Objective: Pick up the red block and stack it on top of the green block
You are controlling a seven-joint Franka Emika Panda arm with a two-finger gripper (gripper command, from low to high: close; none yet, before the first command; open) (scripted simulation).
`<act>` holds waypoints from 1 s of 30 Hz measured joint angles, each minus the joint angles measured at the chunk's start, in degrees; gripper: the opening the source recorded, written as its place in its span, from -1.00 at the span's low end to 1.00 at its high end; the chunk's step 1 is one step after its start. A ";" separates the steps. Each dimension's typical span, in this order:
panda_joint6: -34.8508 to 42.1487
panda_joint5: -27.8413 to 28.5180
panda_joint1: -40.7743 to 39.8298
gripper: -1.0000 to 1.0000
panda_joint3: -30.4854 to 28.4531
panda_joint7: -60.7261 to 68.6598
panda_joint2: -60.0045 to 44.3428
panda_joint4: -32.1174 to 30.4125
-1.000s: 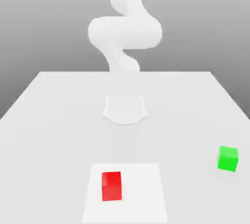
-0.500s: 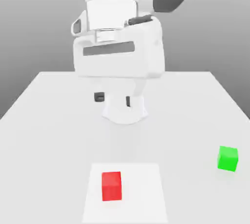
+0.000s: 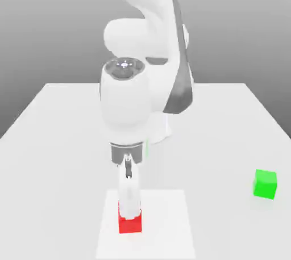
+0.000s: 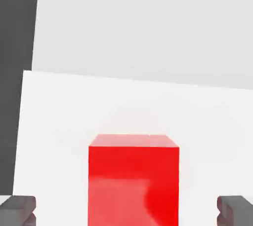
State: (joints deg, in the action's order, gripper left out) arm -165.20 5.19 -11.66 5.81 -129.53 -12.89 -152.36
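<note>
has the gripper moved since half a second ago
Yes. In the exterior view the gripper has come down and forward from near the arm's base to the red block; its fingers flank the block, open.

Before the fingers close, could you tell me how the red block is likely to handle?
The red block looks rigid, so probably won't deform. Flat faces suit the fingers; it shouldn't roll. Its glossy sheen hints it might slip.
</note>
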 joint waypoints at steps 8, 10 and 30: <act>-3.62 1.27 1.18 -1.00 -1.48 -1.06 -4.13 0.60; -1.85 0.57 0.74 -1.00 -0.87 -0.51 -2.05 0.28; 11.85 -3.40 37.37 -1.00 18.38 11.93 10.92 0.96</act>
State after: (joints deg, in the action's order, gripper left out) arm -153.34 1.79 25.71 24.19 -117.60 -1.97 -151.40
